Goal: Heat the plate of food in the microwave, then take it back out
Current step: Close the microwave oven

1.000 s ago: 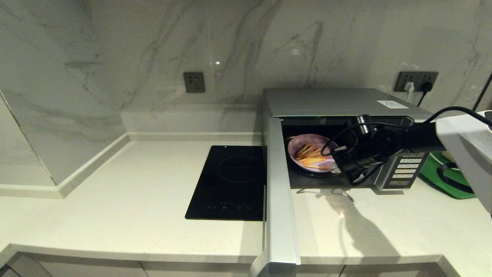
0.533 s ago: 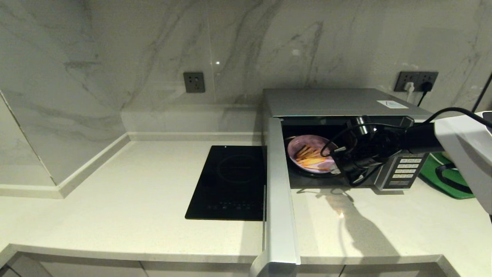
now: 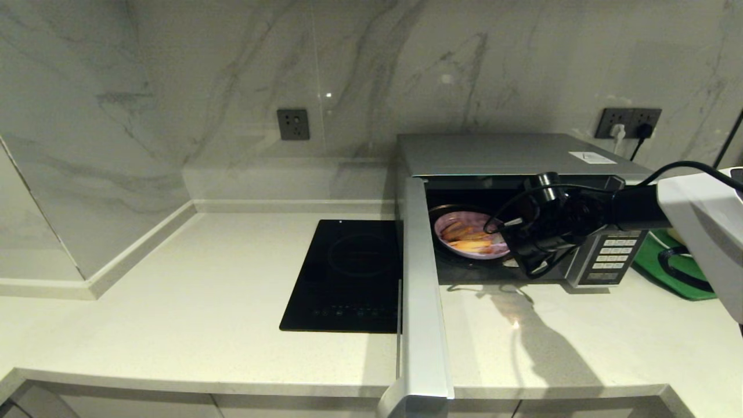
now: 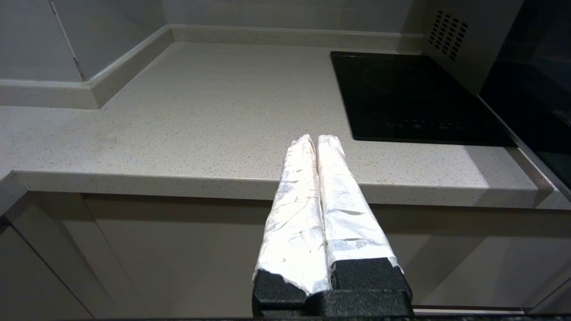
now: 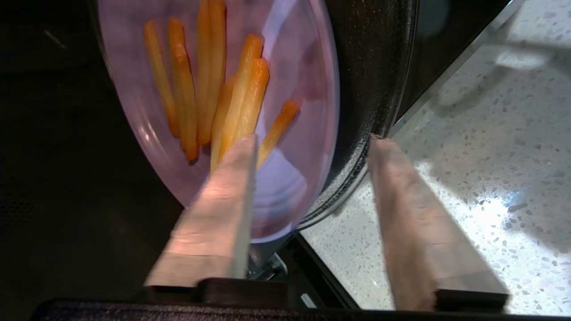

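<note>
The silver microwave [image 3: 511,154] stands with its door [image 3: 421,278] swung wide open toward me. Inside, the lavender plate of food [image 3: 470,235] lies flat on the dark glass turntable [image 5: 379,67], orange-yellow sticks on it. My right gripper [image 3: 509,244] is at the cavity's mouth, open. In the right wrist view the plate of food [image 5: 303,80] has one finger [image 5: 223,200] over its near end; the other finger [image 5: 410,209] stands clear, beyond the turntable's rim. Nothing is pinched by the right gripper [image 5: 312,138]. My left gripper [image 4: 316,138] is held nearly level, shut and empty, above the height of the counter, before the counter's front edge.
A black glass cooktop [image 3: 348,273] lies left of the open door. The keypad panel [image 3: 615,255] is behind my right wrist. A green mat [image 3: 673,270] with a cable sits at the far right. The pale stone counter [image 3: 203,278] spreads to the left.
The plate was tilted up toward me in the right gripper; now it lies flat on the turntable. The right gripper's fingers have let it go.
</note>
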Motion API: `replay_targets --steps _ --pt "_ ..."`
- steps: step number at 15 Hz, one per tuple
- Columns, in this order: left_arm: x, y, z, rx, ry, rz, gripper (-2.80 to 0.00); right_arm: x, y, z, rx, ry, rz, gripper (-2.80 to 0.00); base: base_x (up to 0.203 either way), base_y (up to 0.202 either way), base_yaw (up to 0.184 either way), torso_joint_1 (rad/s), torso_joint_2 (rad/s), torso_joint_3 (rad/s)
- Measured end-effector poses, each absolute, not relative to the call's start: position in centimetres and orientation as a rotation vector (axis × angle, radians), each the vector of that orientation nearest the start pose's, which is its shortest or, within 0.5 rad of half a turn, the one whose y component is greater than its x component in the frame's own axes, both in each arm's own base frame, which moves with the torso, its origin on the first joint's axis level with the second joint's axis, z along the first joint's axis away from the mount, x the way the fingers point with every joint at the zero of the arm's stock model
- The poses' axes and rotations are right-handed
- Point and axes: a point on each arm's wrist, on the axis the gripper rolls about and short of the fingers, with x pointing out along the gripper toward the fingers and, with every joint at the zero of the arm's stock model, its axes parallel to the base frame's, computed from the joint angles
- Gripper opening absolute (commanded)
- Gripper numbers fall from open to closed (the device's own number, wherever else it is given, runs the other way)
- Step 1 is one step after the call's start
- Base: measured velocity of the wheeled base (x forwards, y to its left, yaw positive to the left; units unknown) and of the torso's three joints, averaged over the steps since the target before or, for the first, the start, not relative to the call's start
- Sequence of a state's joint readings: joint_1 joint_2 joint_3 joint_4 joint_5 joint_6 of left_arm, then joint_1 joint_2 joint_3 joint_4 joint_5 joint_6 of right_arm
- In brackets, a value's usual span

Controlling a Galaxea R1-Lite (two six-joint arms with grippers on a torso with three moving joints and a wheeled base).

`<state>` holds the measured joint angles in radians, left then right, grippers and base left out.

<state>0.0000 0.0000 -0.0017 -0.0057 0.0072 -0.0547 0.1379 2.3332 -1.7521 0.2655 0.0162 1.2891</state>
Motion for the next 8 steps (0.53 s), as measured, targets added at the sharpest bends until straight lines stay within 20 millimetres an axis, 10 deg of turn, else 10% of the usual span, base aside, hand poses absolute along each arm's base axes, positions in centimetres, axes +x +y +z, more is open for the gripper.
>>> replay_targets --steps 8 --pt "-2.3 0.0 7.6 -0.055 -0.007 0.007 -2.80 45.0 6.3 13.5 1.153 0.757 -0.390 0.00 0.000 0.000 0.000 0.000 0.00 0.000"
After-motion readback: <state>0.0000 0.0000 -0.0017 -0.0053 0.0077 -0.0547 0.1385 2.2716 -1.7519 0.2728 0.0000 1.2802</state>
